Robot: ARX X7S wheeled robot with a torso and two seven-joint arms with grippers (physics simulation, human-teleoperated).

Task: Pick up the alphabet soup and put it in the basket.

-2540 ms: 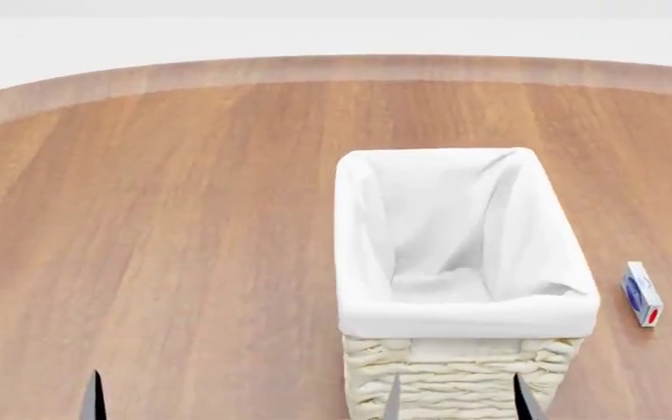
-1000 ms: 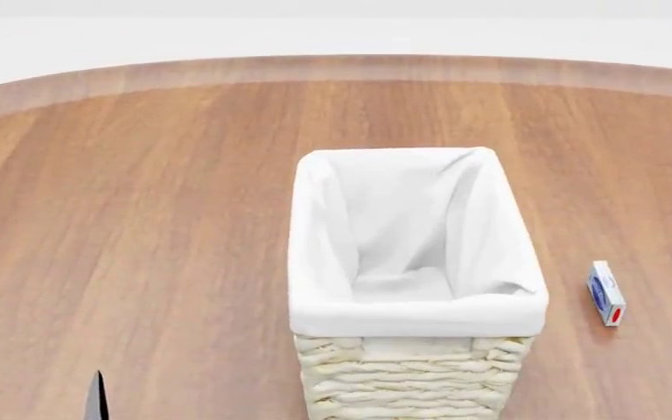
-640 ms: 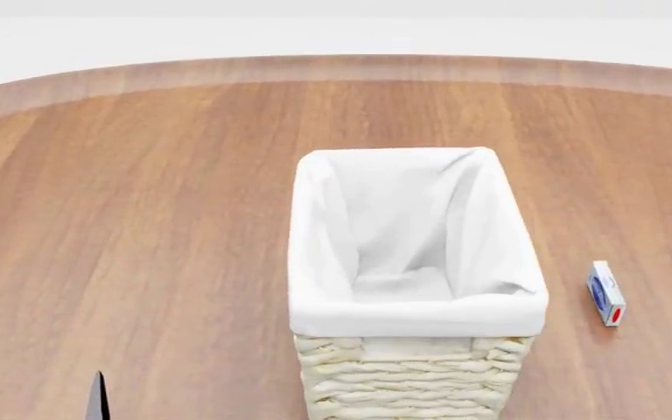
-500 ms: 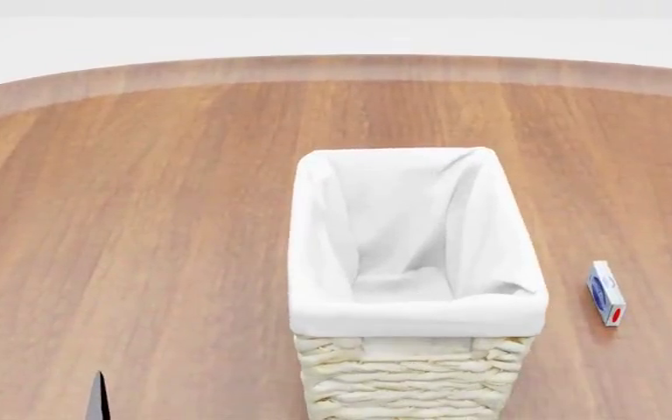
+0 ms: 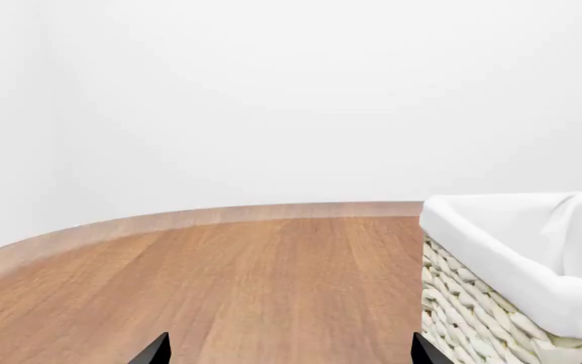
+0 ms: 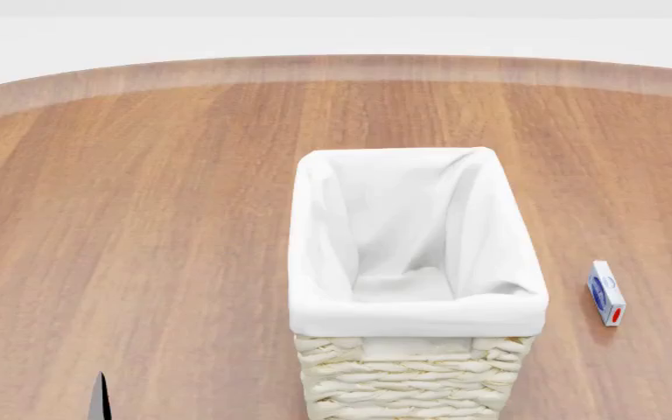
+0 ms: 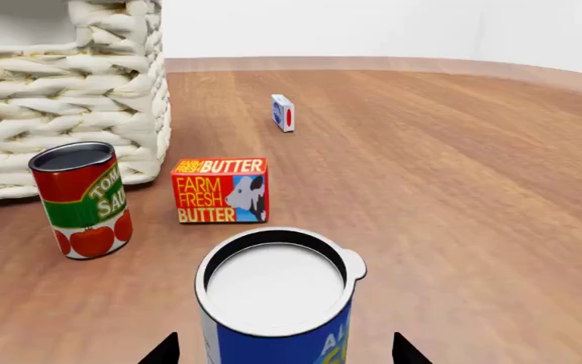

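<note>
The right gripper (image 7: 285,353) stands wide open, holding nothing; its two dark fingertips (image 7: 161,352) flank the alphabet soup (image 7: 278,299), which stands upright between them on the wooden table (image 7: 453,189). Beyond the can sit a Farm Fresh butter box (image 7: 220,189), a tomato sauce can (image 7: 82,199), the wicker basket (image 7: 69,91) and a small blue-and-white box (image 7: 283,112). The left gripper (image 5: 286,353) is likewise spread and empty over bare wood beside the basket. Plain white walls surround the round-edged table.
</note>
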